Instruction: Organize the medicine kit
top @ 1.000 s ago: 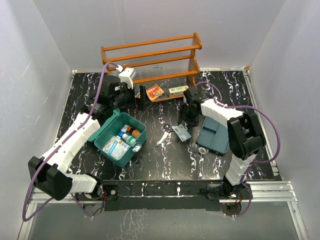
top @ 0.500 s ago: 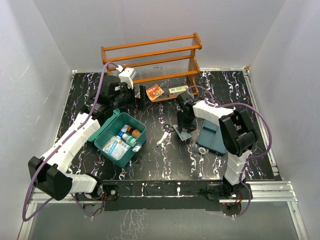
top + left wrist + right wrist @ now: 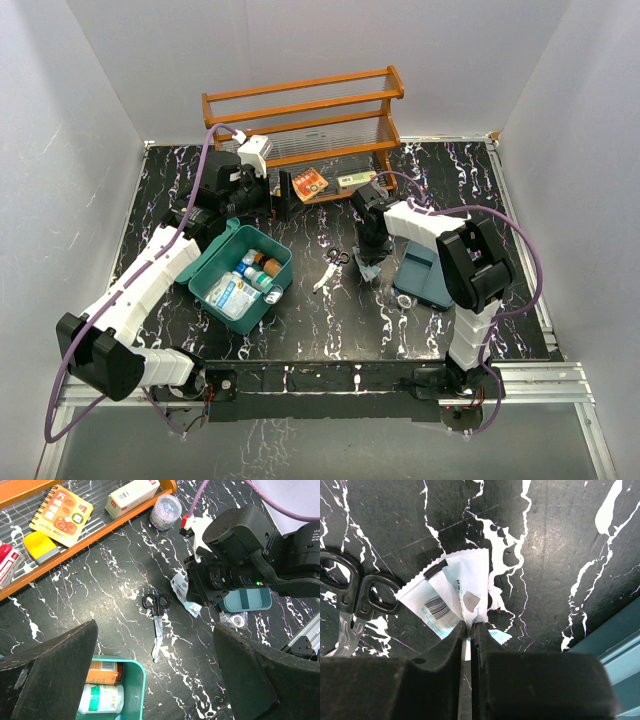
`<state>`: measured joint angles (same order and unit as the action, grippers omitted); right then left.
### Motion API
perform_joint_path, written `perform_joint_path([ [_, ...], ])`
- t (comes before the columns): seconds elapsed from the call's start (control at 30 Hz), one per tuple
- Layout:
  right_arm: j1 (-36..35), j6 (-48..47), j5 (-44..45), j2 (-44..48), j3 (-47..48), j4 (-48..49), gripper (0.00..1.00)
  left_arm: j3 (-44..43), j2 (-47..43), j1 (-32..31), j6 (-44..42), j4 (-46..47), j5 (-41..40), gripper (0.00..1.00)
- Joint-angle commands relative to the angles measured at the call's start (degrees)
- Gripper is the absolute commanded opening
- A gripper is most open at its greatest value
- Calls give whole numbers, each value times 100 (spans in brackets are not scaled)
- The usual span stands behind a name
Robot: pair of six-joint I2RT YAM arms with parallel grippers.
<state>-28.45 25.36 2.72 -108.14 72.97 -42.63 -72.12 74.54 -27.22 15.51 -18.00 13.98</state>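
Pickup: your right pincer (image 3: 469,628) nips the white packet (image 3: 452,590). Next, you should lift it to the medicine kit (image 3: 212,265); left pincer (image 3: 155,630) gapes wide.

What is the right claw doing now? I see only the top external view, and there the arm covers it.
Observer: In the right wrist view, the right claw is shut on the edge of a white sachet with a barcode.
Operator: Is anything close to it?
Observer: The scissors; their black handles lie right beside the sachet.
Operator: And the other arm?
Observer: In the left wrist view, the left claw is open and empty, above a corner of the medicine kit.
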Motion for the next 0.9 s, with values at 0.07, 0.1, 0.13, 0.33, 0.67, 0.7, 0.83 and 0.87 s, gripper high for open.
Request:
perform_joint_path([
  [0.07,-29,300,235,534,-85,527,3,-220,-107,-32,-4,86,69,98],
  [0.1,-23,361,254,646,-116,593,3,-216,-107,-37,-4,86,70,98],
  [0.13,-21,455,297,748,-154,644,2,-215,-102,-33,-4,86,70,98],
  [0.33,71,1358,1150,1672,-594,792,2,-190,-138,-37,-12,65,48,98],
  [0.67,851,2566,1895,2979,-1546,402,4,-145,-134,-42,5,95,79,98],
  [0.7,919,2705,1913,3068,-1628,304,4,-145,-133,-39,5,95,74,98],
  [0.83,1157,3132,1842,3350,-2011,176,4,-110,-120,-54,5,111,70,98],
  [0.87,1202,3212,1799,3371,-2102,174,4,-109,-124,-55,6,117,70,98],
])
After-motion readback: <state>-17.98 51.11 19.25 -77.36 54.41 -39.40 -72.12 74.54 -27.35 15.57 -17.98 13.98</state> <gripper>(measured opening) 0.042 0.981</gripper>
